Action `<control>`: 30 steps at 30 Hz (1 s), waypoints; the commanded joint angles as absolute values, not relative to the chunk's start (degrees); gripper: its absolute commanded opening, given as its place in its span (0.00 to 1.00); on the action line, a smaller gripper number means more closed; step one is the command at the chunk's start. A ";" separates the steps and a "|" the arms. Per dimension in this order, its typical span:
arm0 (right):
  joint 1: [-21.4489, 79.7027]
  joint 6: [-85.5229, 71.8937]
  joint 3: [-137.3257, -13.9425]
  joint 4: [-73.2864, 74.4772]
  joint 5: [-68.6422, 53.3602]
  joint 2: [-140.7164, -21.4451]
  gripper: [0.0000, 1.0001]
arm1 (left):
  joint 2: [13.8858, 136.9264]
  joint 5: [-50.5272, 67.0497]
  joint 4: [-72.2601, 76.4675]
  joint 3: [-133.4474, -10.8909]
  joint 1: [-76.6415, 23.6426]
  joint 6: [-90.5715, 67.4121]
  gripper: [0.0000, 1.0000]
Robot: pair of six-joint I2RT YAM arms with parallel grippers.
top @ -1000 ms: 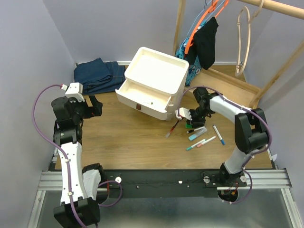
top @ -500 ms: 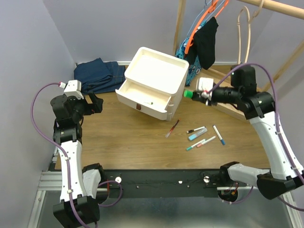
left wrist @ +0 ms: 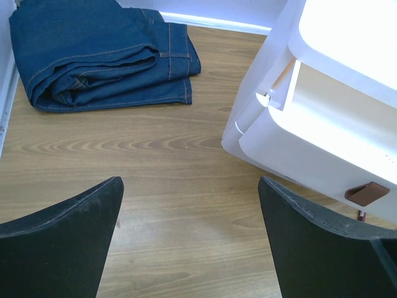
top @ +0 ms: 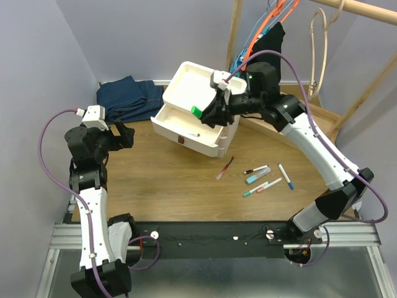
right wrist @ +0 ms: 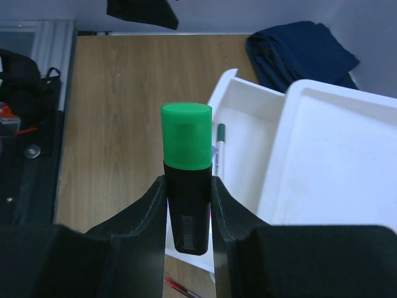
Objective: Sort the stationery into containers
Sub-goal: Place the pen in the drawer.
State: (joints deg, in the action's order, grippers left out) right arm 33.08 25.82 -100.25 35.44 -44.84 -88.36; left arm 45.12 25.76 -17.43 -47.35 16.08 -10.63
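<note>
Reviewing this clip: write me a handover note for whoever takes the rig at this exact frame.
Right claw: shut on the black-green marker, held over the open top drawer of the white drawer unit.
Left claw: open, holding nothing, over bare table beside the unit, near the folded jeans.
Done: one green-capped pen lies in the open drawer.
Left: release the marker, then collect the red pen and the four markers on the table in front of the unit.

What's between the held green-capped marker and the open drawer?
Nothing visible. The right gripper holds the black-green marker above the open top drawer. Below it sits only one green-capped pen on the drawer floor.
</note>
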 commanded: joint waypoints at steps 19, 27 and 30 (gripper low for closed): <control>37.79 17.57 -95.19 29.27 -34.10 -93.79 0.45 | 41.84 25.75 -20.83 -47.81 16.52 -10.11 0.99; 37.79 27.66 -88.79 36.37 -32.70 -84.48 0.52 | 41.84 25.66 -19.78 -47.11 16.70 -10.72 0.99; 37.79 35.05 -82.65 40.32 -31.73 -77.91 0.51 | 41.84 26.10 -19.51 -46.85 16.61 -10.72 0.99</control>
State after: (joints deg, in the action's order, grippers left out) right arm 37.45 23.42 -89.52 33.17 -33.58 -87.96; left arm 42.52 25.74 -19.64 -47.35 16.19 -10.59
